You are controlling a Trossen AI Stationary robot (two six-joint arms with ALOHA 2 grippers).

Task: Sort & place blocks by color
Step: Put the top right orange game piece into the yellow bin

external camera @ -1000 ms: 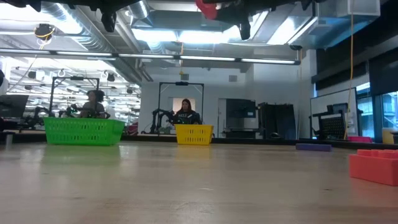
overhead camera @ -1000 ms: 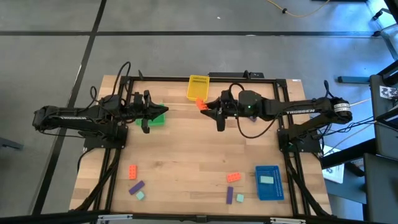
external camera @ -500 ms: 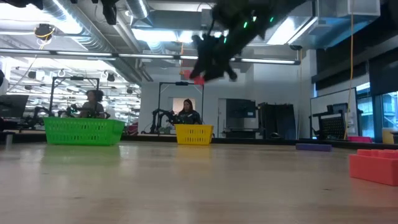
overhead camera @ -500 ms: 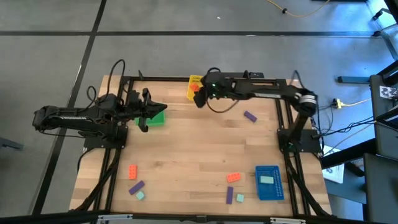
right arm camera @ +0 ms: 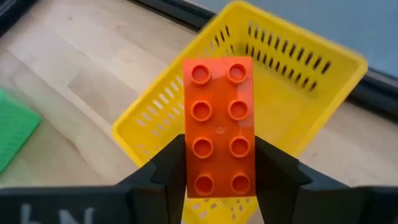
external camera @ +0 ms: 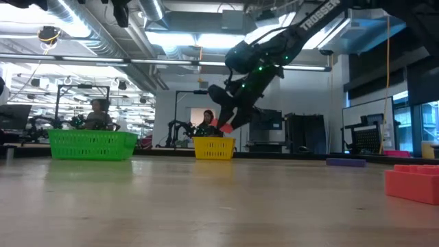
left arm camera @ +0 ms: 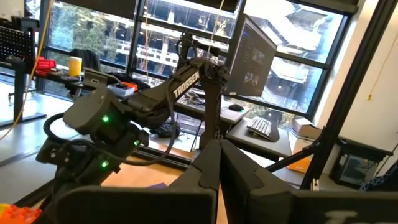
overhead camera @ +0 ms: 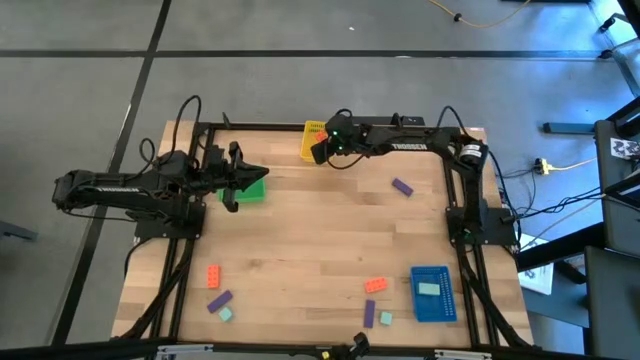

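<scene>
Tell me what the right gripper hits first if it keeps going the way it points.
Most likely the yellow tray. The right gripper, shut on an orange-red block, points into the tray's open inside, so the block would probably meet the tray's floor first; depth is unclear.

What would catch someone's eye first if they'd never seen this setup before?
Most striking is the orange-red brick clamped in the right end effector, held over the yellow tray at the table's far edge. Next, the left end effector, shut, hovers beside the green tray on the left. The blue tray, with a mint block inside, sits at the near right, with loose blocks scattered along the near edge.
</scene>
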